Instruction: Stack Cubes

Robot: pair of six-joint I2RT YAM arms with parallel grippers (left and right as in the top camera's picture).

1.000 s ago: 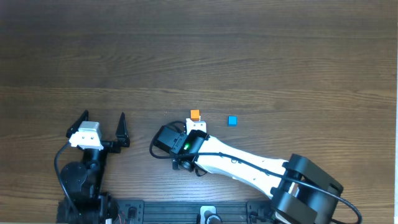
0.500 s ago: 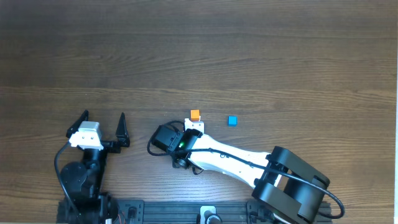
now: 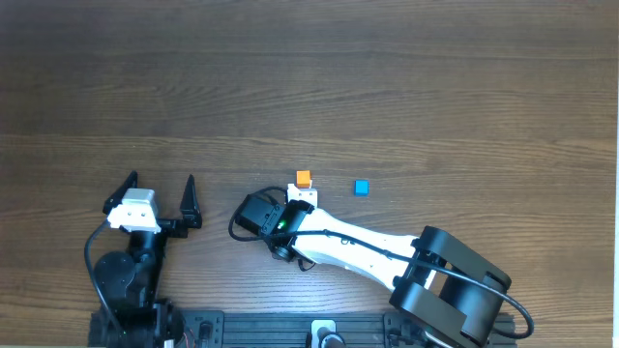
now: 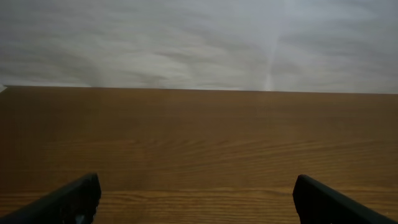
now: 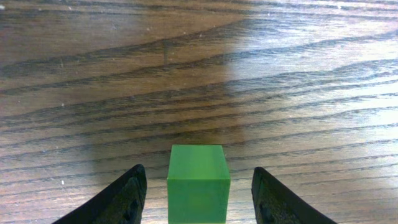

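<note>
The right tool (image 5: 198, 180) straddles the green cube (image 5: 198, 186) on the table (image 5: 186, 62), jaws wide and clear of its sides, seemingly aligned to clamp it for stacking.

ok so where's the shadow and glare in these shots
Right wrist view: a dark shadow lies across the table around the green cube, with a bright sheen on the wood beside it. Left wrist view: a pale streak of light runs down the wall. Top view: lit fairly evenly.
</note>
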